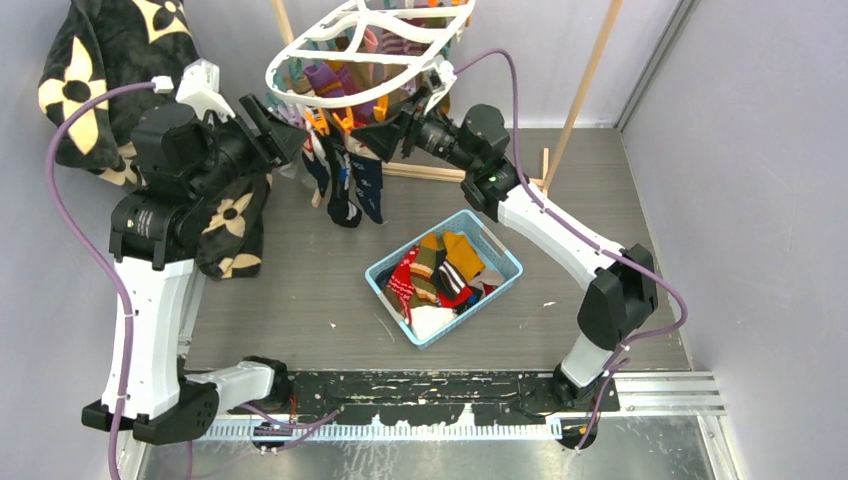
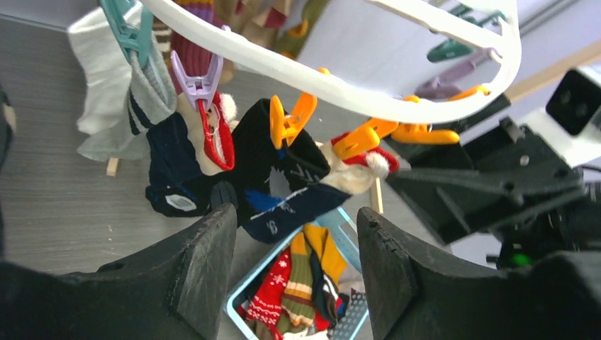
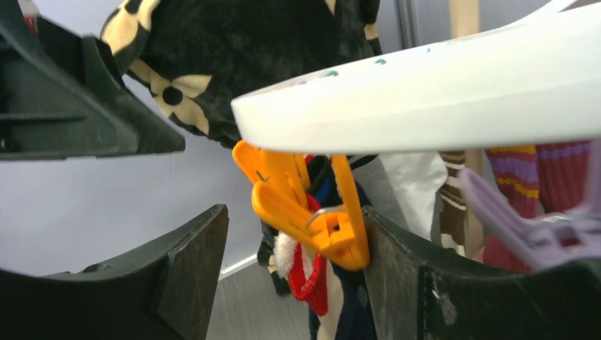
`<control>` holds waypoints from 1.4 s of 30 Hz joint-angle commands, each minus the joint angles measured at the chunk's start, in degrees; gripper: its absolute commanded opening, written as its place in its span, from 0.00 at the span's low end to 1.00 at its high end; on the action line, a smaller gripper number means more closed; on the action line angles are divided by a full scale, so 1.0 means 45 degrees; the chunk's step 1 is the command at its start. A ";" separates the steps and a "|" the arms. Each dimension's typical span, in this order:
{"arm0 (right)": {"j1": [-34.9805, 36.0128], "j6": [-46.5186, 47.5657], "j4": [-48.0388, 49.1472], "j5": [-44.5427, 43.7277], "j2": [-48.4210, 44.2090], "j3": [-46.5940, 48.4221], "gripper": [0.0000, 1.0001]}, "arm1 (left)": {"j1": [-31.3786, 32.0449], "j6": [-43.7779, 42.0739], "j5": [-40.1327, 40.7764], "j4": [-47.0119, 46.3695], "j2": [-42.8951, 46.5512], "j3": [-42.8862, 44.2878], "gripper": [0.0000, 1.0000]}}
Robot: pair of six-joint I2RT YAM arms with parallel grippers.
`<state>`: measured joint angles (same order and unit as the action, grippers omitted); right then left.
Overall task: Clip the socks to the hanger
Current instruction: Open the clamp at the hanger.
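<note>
Where the hanger (image 1: 283, 55) hangs over the surface's far edge, socks (image 1: 345, 185) dangle from its clips. The left claw (image 2: 296, 219) gapes wide just beside them. The right claw (image 3: 294, 219) stands open, an orange clip (image 3: 312, 212) between its fingers. More socks fill a basket (image 1: 500, 255) mid-surface.

1 overhead view, 2 close wrist views (sharing the hanger (image 2: 319, 83)).
</note>
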<state>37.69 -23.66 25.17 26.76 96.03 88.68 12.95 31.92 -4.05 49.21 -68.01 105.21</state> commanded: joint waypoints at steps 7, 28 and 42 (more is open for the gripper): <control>-0.1485 -0.2077 0.2084 0.1754 -0.1206 -0.1178 0.71 | 0.0467 -0.0298 -0.2680 -0.0504 -0.0785 -0.0805 0.57; -0.3368 -0.4265 0.3457 0.2932 -0.2179 -0.2863 0.91 | 0.1861 -0.2197 0.4612 -0.2289 -0.2739 0.0635 0.51; -0.3842 -0.6296 0.4967 0.5073 0.0126 -0.0738 1.00 | 0.1831 -0.2368 0.5164 -0.2158 -0.2930 0.0949 0.51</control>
<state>20.60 -49.01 41.87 47.29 95.68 80.95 21.41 21.98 17.63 43.05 -82.24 107.07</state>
